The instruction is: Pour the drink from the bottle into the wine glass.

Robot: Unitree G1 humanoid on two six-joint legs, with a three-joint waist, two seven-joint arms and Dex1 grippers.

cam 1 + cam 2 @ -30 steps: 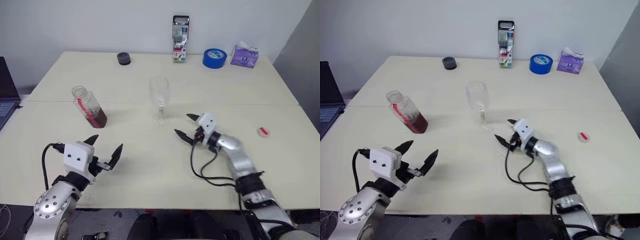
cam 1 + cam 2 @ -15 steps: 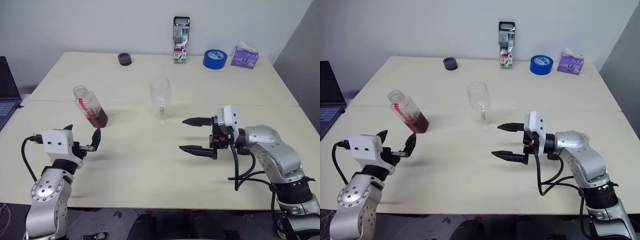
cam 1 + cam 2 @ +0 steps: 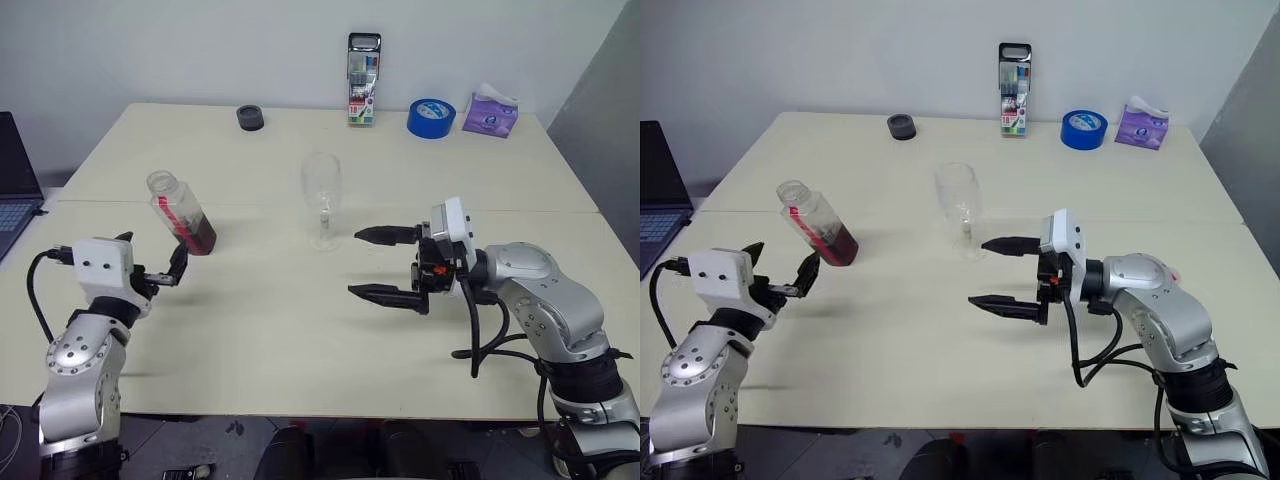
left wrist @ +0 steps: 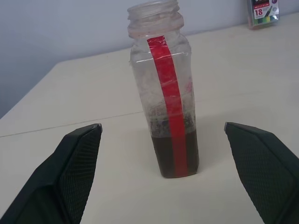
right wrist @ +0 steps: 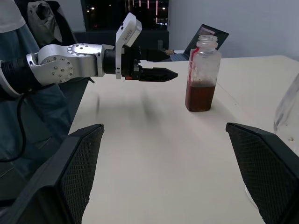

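Two wide-open tools: the left tool (image 3: 150, 262) sits just short of the upright, uncapped bottle (image 3: 181, 213) near the tabletop's left edge; the right tool (image 3: 384, 264) lies farther, beside the wine glass (image 3: 321, 199).

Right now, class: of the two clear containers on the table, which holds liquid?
The squarish clear plastic bottle with the red strip; dark drink fills its bottom. The stemmed wine glass is empty.

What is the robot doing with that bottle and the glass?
It is getting ready to pour. The left gripper has its jaws open just in front of the bottle, not touching it. The bottle has no cap on and a little dark drink at the bottom. The right gripper is open beside the empty wine glass. Nothing is held.
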